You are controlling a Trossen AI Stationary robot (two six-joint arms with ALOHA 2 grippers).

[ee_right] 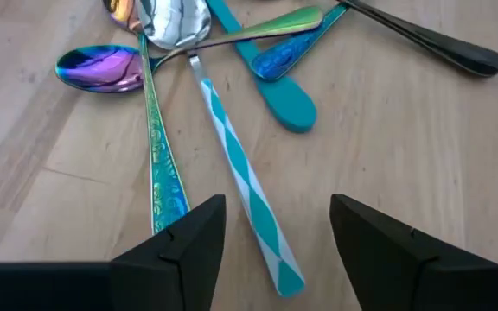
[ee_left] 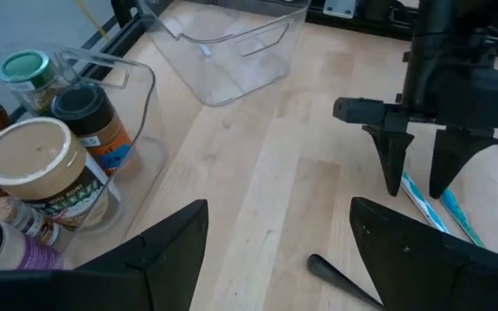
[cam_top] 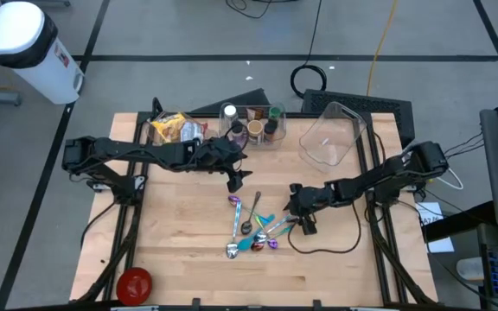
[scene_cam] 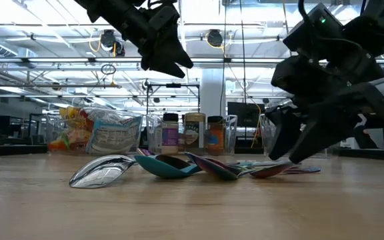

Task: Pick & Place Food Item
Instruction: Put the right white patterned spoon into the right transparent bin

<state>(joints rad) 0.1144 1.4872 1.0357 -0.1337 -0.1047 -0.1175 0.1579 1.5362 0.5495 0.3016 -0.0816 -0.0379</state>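
Two hands spread: right hand straddling striped spoon handle, left hand hovering empty.

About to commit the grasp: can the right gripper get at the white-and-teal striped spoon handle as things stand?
Probably yes. The right gripper sits open right over the striped spoon handle, which runs between its fingers. The rainbow handle beside it lies close and might get caught too.

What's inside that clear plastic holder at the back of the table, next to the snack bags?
The clear holder contains spice jars: a green-lidded jar, a black-lidded one, a tan-lidded one, and a white-capped one. The holder's front is in plain view, with a purple-labelled jar there too.
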